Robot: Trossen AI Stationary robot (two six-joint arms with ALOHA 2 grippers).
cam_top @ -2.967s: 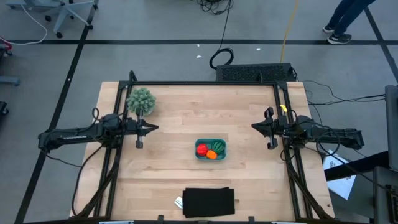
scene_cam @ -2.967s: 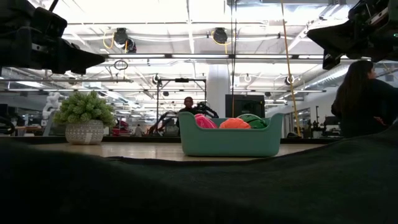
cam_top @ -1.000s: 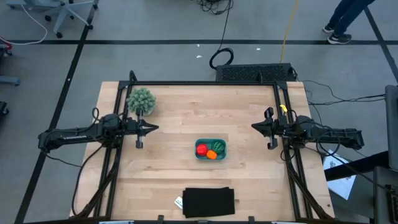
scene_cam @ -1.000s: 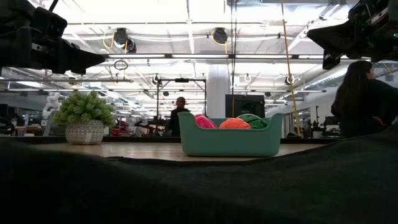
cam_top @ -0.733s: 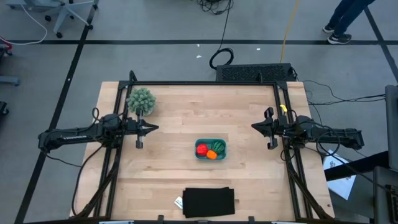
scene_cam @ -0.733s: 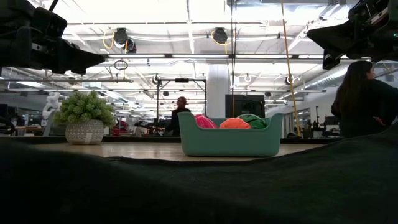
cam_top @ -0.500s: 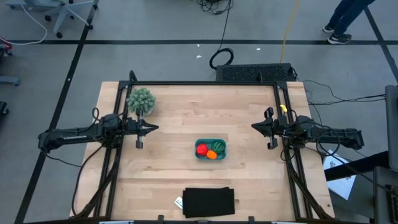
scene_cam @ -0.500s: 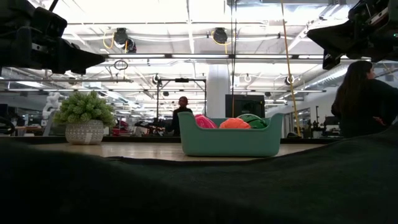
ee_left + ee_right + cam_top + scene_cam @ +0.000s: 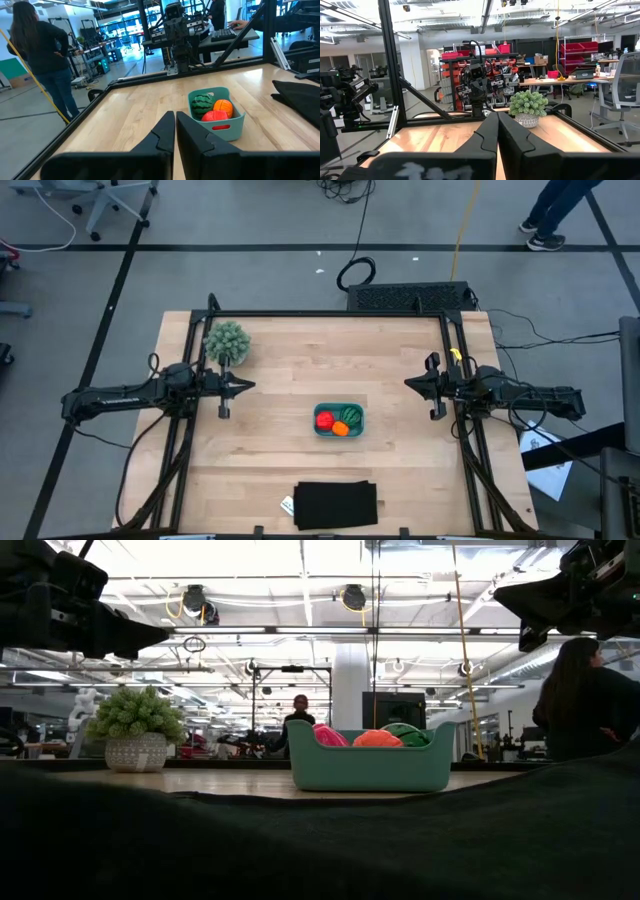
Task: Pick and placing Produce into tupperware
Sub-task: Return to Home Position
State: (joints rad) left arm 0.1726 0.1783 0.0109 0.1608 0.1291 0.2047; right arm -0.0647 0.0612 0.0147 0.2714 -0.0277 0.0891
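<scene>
The high view is showing the tub point(image 9: 339, 420) sitting near the middle of the table point(image 9: 290, 360), with the red ball point(image 9: 324, 420), orange ball point(image 9: 341, 429) and green ball point(image 9: 352, 415) inside it. The low view is catching only the balls' tops over the rim, behind the mat point(image 9: 336, 504) filling its foreground. The left wrist view is showing all three balls packed together in the tub.

Nothing on the table is differing from three seconds ago, and both arms are keeping the same pose. Only a person point(image 9: 300, 712) far back in the low view is standing slightly further left.

The left gripper point(image 9: 248, 386) is hovering at the table's left side, fingers pressed together, with the tub well apart ahead of the fingertips. The right gripper point(image 9: 410, 383) is hovering at the right side, fingers likewise pressed together. It is also well apart from the tub, and its wrist view is looking across to the plant point(image 9: 529, 104).
</scene>
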